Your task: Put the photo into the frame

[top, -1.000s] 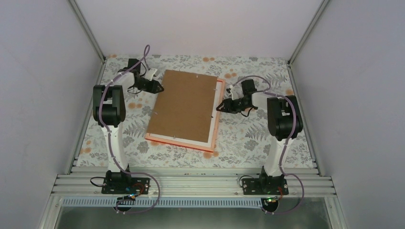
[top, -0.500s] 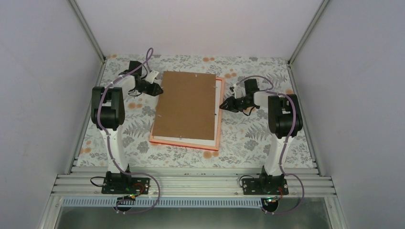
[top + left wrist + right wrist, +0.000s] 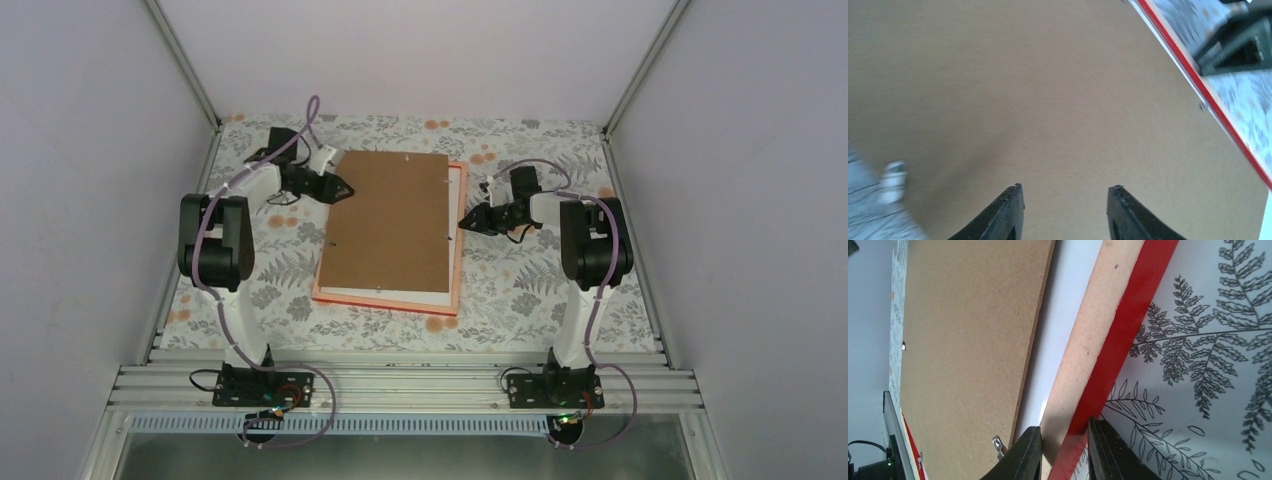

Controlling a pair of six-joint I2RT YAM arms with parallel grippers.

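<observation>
The frame (image 3: 1130, 315) has been turned squarer on the tabletop (image 3: 520, 290), face down, with the backing board (image 3: 385, 225) offset on top. Its right rail is apparently pinched in the right gripper (image 3: 1064, 429) jaws; the left gripper (image 3: 1065, 189) jaws are spread above the board. The photo is not seen, likely underneath; the board needs seating.

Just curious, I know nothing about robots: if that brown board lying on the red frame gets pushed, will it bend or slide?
Probably stiff: the brown board lies flat with straight edges. Likely slides easily, since it sits skewed on the frame, not seated in it. Thin edge, so probably light.
</observation>
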